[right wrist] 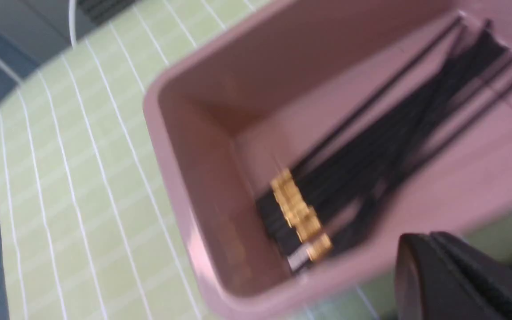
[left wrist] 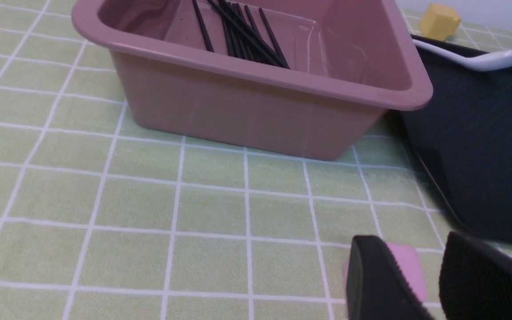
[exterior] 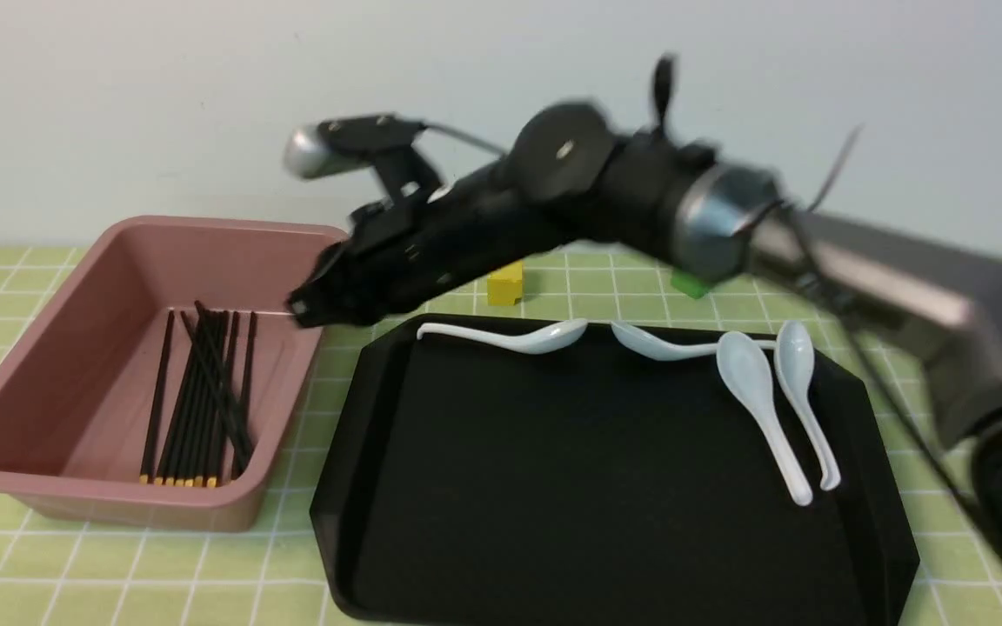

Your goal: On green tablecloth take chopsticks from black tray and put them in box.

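Note:
Several black chopsticks point(exterior: 197, 391) with gold tips lie in the pink box point(exterior: 205, 228) at the left of the green tablecloth point(exterior: 118, 574). The black tray point(exterior: 597, 487) beside the box holds only white spoons. My right arm reaches across the tray. Its gripper point(exterior: 301, 309) hovers by the box's tray-side rim, blurred. In the right wrist view that gripper point(right wrist: 422, 238) is shut and empty, with the chopsticks point(right wrist: 371, 178) below in the box point(right wrist: 194, 178). My left gripper point(left wrist: 409, 240) is open low over the cloth point(left wrist: 149, 209), in front of the box point(left wrist: 238, 111).
Several white spoons point(exterior: 753, 382) lie along the tray's far and right sides. Behind the tray stand a yellow cube point(exterior: 505, 284) and a green cube point(exterior: 691, 284). A small pink block point(left wrist: 409, 266) lies on the cloth at my left fingers.

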